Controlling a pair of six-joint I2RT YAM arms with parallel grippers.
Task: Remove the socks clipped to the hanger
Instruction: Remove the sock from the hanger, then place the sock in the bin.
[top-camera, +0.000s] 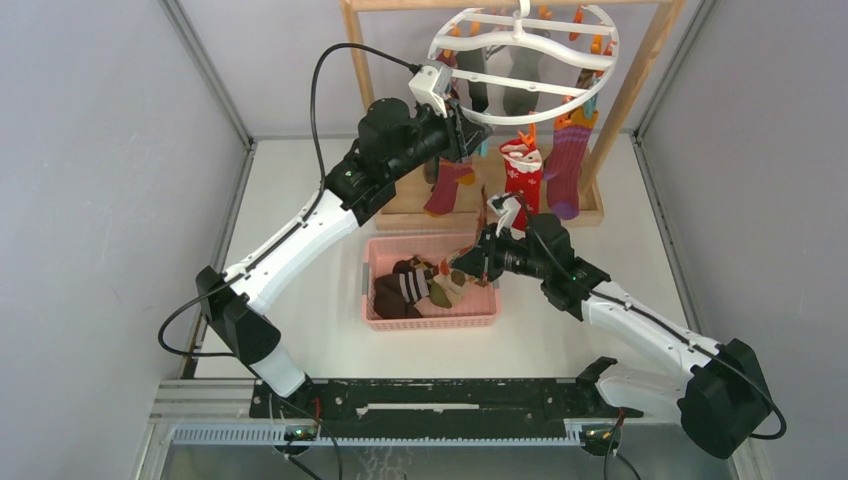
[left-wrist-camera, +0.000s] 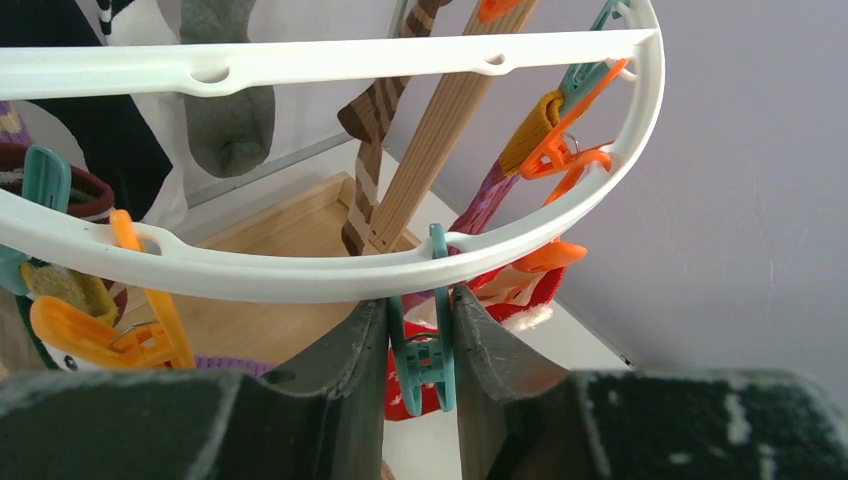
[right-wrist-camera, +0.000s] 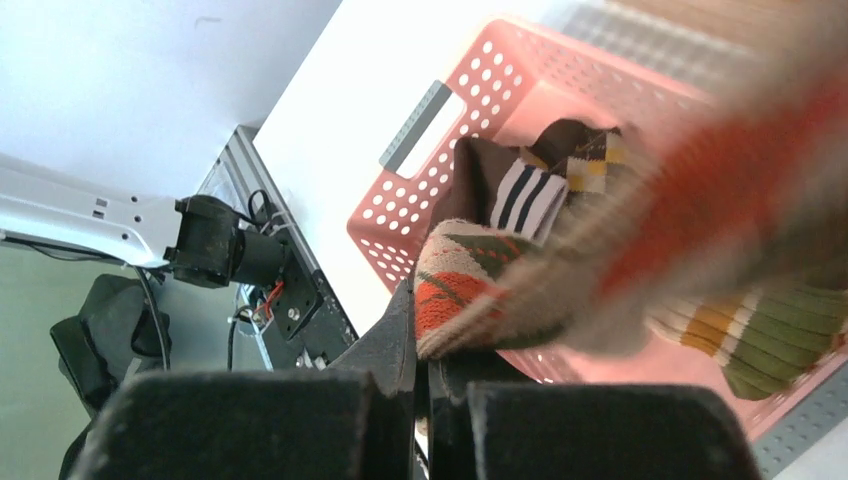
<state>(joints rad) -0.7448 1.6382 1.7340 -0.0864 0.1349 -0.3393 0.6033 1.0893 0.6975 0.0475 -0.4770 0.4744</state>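
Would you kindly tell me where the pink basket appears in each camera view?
Top external: the pink basket sits at centre, slightly low.
Left wrist: not in it.
Right wrist: the basket fills the upper middle and right.
Shared landmark: the brown-and-white striped sock inside it.

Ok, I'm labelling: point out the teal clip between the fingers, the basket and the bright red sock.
teal clip (left-wrist-camera: 425, 350): left wrist view, handle.
basket (top-camera: 430, 322): top view, near rim.
bright red sock (top-camera: 525, 182): top view, leg.

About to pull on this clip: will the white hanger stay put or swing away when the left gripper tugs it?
Likely swings: the hanger seems to hang freely from the wooden frame. Its thin plastic rim looks light, so it probably tilts toward the left gripper closed on the teal clip.
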